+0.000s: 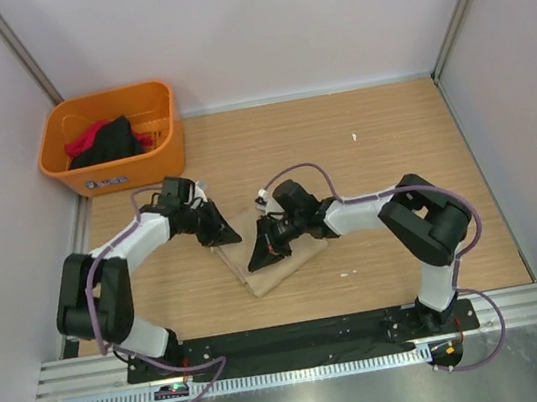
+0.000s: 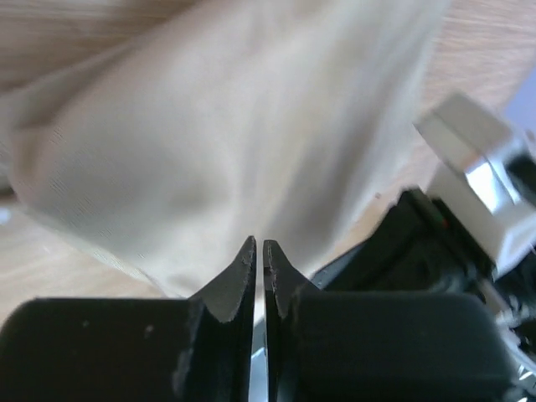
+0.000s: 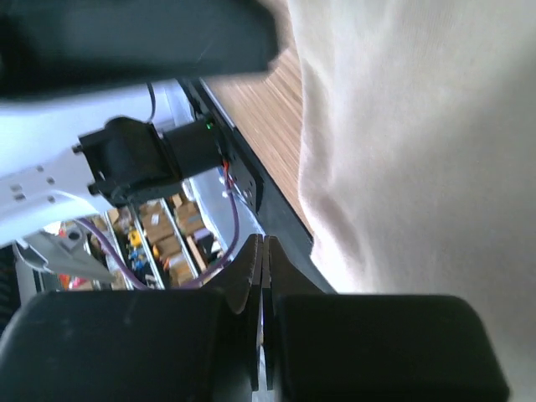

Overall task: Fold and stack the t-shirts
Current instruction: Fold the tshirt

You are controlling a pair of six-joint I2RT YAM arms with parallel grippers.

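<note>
Recorded near the centre of the light wooden table (image 1: 391, 142): one folded tan-beige cloth t-shirt (image 1: 272, 277), lying as a flat, roughly square packet, corners toward 12, 3, 6 and 9 o'clock.

Left gripper (image 1: 225, 234), black, two-fingered: placed at the packet's 10 o'clock edge. In the left wrist view (image 2: 260, 247), jaws drawn almost together with only a hairline slit between, tips against the near border of the tan cloth (image 2: 209, 126). No fabric was pinched.

Right gripper (image 1: 260, 256), black, two-fingered: placed over the packet just toward 9 o'clock of its middle, arm reaching in from 3 o'clock. In the right wrist view (image 3: 262, 243), jaws pressed fully together, tan cloth (image 3: 419, 167) alongside at 3 o'clock; no hold on it visible.

Noted at the table's 10 o'clock corner: one orange plastic basket (image 1: 133, 171), well apart from the packet, containing a crumpled black t-shirt (image 1: 110, 142) and a red t-shirt (image 1: 85, 139).
</note>
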